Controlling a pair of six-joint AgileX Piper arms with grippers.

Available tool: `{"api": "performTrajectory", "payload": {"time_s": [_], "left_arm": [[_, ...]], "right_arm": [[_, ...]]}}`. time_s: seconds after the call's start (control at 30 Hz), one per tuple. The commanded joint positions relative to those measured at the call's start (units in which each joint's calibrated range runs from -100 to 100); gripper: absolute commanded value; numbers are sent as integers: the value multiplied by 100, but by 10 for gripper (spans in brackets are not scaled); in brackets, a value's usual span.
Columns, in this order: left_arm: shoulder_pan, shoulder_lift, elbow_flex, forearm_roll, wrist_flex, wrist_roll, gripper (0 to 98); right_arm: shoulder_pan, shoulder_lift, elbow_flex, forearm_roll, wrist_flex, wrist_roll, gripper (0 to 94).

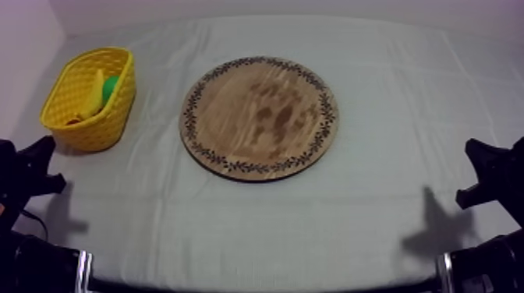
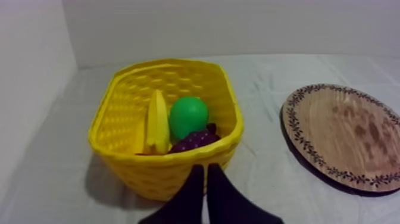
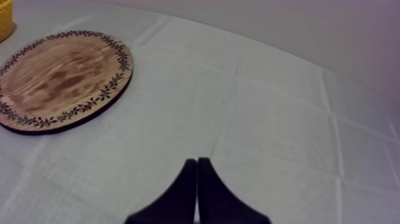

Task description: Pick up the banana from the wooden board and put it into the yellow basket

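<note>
Closed together on nothing, left gripper (image 2: pixel 206 168) and right gripper (image 3: pixel 197 159), low at the near corners of the table (image 1: pixel 374 202). Mid-table, the round wooden board (image 1: pixel 260 117) — bare. Toward the far left corner, the yellow basket (image 1: pixel 109 125), banana (image 2: pixel 158 122) inside on end beside pear (image 2: pixel 188 116) and grapes (image 2: pixel 193 141). Judged done — nothing left to move.

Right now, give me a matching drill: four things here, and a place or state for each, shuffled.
1 banana
2 grapes
3 wooden board
4 left gripper

A shut, just before the yellow basket
B patterned rim, right of the basket
C purple, at the basket's near wall
D on end beside the green pear

Pairs: 1-D, 2-C, 3-B, 4-A
</note>
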State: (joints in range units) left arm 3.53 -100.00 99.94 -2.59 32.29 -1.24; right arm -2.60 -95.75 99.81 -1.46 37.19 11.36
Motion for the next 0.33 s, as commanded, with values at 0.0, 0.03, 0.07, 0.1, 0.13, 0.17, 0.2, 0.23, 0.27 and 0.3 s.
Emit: {"api": "performTrajectory", "payload": {"time_s": [0.0,0.03,0.07,0.1,0.13,0.17,0.2,0.23,0.27,0.3], "left_arm": [[-2,0,4,-1,-6,6,0],[-2,0,4,0,-8,8,0],[-2,0,5,1,-9,13,0],[-2,0,5,1,-10,25,0],[-2,0,5,1,-11,42,0],[-2,0,5,2,-11,59,0],[-2,0,5,2,-11,71,0],[-2,0,5,2,-11,82,0],[-2,0,5,2,-12,85,0],[-2,0,5,2,-12,81,0]], "right_arm": [[0,0,-3,2,-2,0,3],[0,0,-3,2,-2,0,3],[0,0,-3,2,-2,0,3],[0,0,-3,2,-2,0,3],[0,0,-3,2,-2,0,3],[0,0,-3,2,-2,0,3],[0,0,-3,2,-2,0,3],[0,0,-3,2,-2,0,3],[0,0,-3,2,-2,0,3],[0,0,-3,2,-2,0,3]]}}
